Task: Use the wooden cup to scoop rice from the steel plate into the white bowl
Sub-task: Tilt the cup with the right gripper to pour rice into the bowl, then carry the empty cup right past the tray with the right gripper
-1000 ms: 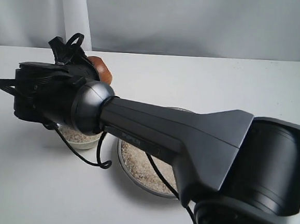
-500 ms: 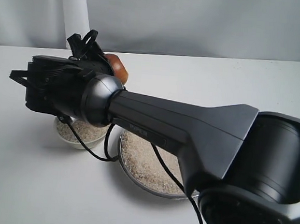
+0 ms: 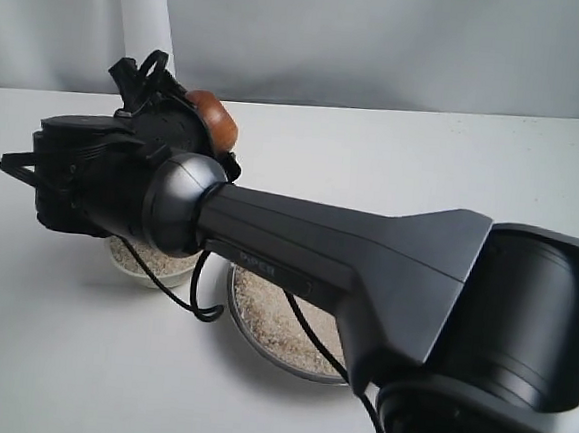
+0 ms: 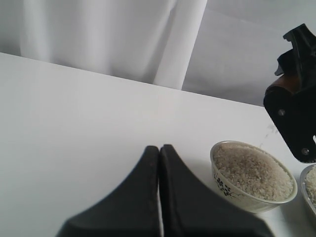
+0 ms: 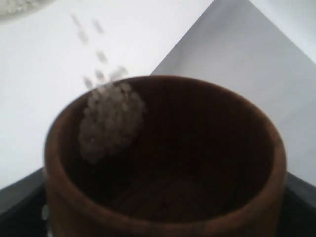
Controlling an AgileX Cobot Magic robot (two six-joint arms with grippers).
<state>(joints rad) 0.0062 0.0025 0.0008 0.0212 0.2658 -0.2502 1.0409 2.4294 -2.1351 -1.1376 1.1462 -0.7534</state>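
My right gripper (image 3: 168,97) reaches across to the left and is shut on the wooden cup (image 3: 213,120), held tipped above the white bowl (image 3: 150,266). The right wrist view is filled by the cup (image 5: 163,163). A small clump of rice (image 5: 111,118) lies at its rim and blurred grains fall past it. The bowl (image 4: 253,183) is heaped with rice (image 4: 252,170). The steel plate (image 3: 249,346) holds a flat layer of rice (image 3: 276,321) and is partly hidden under the arm. My left gripper (image 4: 159,148) is shut and empty, beside the bowl.
The right arm's thick black forearm (image 3: 366,263) crosses over the plate and bowl, with a cable (image 3: 195,299) looping down between them. A pale curtain (image 4: 123,39) hangs behind the white table (image 4: 74,108).
The right wrist and cup swung right half a second ago, uncovering more of the bowl and plate. They have since swung back left, covering much of the bowl again.
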